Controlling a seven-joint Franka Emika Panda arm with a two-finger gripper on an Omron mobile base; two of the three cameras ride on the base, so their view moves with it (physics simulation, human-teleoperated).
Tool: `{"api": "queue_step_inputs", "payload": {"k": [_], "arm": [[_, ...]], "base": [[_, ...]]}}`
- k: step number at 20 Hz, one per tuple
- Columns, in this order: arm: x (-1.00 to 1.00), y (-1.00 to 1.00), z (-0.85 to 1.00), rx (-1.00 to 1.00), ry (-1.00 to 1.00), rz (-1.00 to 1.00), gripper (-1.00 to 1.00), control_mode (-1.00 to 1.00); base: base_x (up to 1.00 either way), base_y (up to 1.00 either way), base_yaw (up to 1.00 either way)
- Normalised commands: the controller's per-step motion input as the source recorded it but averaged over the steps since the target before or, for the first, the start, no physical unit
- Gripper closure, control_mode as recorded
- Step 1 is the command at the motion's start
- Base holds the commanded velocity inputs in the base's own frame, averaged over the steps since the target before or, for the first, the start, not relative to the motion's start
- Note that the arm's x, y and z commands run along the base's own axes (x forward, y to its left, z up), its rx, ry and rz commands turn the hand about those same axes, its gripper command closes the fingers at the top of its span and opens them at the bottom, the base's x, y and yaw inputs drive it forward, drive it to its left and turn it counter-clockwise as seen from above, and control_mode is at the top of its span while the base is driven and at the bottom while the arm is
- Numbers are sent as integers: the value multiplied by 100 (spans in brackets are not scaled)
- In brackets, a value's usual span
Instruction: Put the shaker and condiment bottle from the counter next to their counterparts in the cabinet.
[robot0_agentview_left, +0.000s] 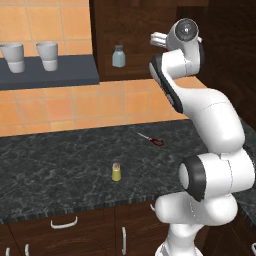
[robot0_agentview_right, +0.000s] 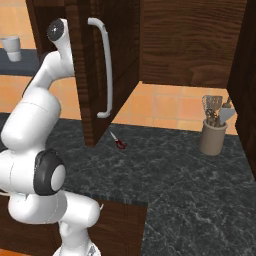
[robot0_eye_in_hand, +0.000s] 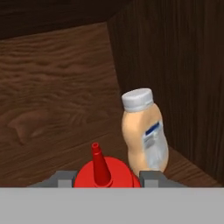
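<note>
Dark marbled stone forms the tabletop (robot0_agentview_left: 60, 160), over dark wood drawers with white handles, and an orange tiled wall is seen behind it. Nearest the base, the shaker (robot0_agentview_left: 116, 172) is left standing upright on the tabletop, well apart from the raised arm. Beyond the shaker, a pair of red-handled scissors (robot0_agentview_left: 156, 141) lies flat. Above the shaker, the cabinet (robot0_agentview_left: 130, 30) is seen with its door (robot0_agentview_right: 95, 70) swung open, and the grey-blue shaker (robot0_agentview_left: 118, 56) stands on its inner shelf.

Inside the cabinet, the fingers (robot0_eye_in_hand: 107, 178) are closed on the condiment bottle (robot0_eye_in_hand: 105, 171), which is held upright between them with its nozzle pointing up. Just beyond the condiment bottle, slightly to its right in the hand view, the tan bottle (robot0_eye_in_hand: 144, 133) stands upright on the shelf, close to the cabinet's side wall. The two bottles are near each other; whether they touch cannot be told.

The coming move is judged to turn on this: the bottle's long axis is vertical and the shelf lies beneath it, so a short lowering and a release beside the tan bottle seem called for. The bottle's base is cut off, so its height above the shelf cannot be told. In the base views the hand is hidden behind the wrist and the door.
</note>
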Motion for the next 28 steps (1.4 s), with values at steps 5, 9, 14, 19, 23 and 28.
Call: {"api": "queue_step_inputs", "payload": {"k": [5,9,14,19,23,28], "arm": [[34,-6,0,-5,0,3,100,-100],[25,-13,0,-8,3,5,100,-100],[18,-7,0,-5,6,5,100,-100],[14,0,0,-6,5,5,-100,-100],[12,-1,0,-3,0,2,-100,-100],[0,0,0,-3,0,4,-100,-100]], "base": [[0,0,0],[0,0,0],[0,0,0],[0,0,0],[0,0,0],[0,0,0]]}}
